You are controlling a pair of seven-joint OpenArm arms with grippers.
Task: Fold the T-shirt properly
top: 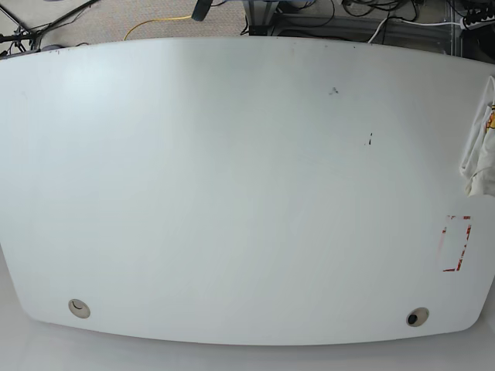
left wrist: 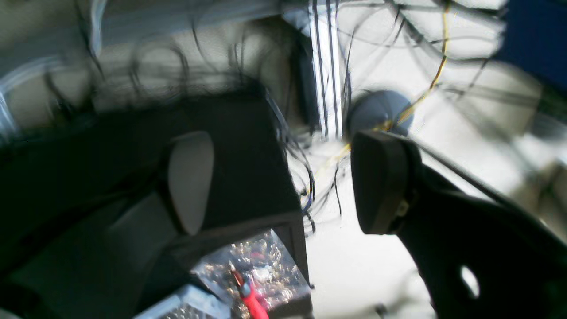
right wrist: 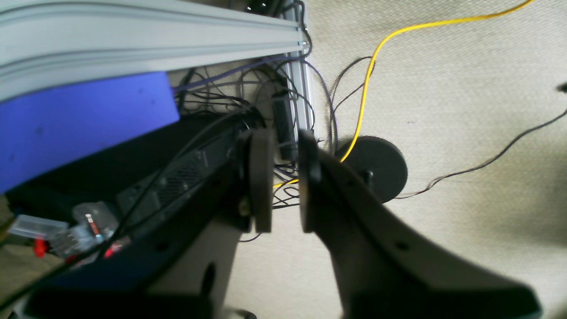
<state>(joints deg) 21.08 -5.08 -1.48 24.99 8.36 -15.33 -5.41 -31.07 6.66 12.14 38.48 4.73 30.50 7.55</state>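
Left gripper (left wrist: 283, 181) hangs off the table edge, jaws spread wide, nothing between them. One pad (left wrist: 190, 181) looks pale, the other pad (left wrist: 376, 181) dark; the whole left wrist view is blurred. Through the gap between those fingers: a tangle of cables (left wrist: 310, 186) and an aluminium rail (left wrist: 327, 66) running away above the fingertips. Below the pale pad sits a clear bag of small parts (left wrist: 252, 266) with a red-handled tool (left wrist: 250, 297) on it. Just above the dark pad is a round dark foot (left wrist: 378, 110) on the floor.

Right gripper (right wrist: 283, 186) also points at the floor, jaws nearly together with only a narrow slit between them, and nothing in that slit. Beyond its fingertips a black power brick (right wrist: 283, 128) lies among dark wires. To the outer side of one finger (right wrist: 319, 186) a black disc (right wrist: 376, 166) rests on the beige carpet (right wrist: 465, 110), with a yellow cable (right wrist: 376, 57) running to it. On the other finger's side: a blue panel (right wrist: 84, 119) under a grey aluminium beam (right wrist: 146, 40).

Neither gripper shows in the base view. There the white table (top: 232, 193) is seen from above, and the T-shirt (top: 481, 147) is bunched at the far right edge, mostly cut off by the frame, a bit of orange print showing. It is well apart from both sets of fingers. A red-marked rectangle (top: 456, 243) sits on the table near the shirt.
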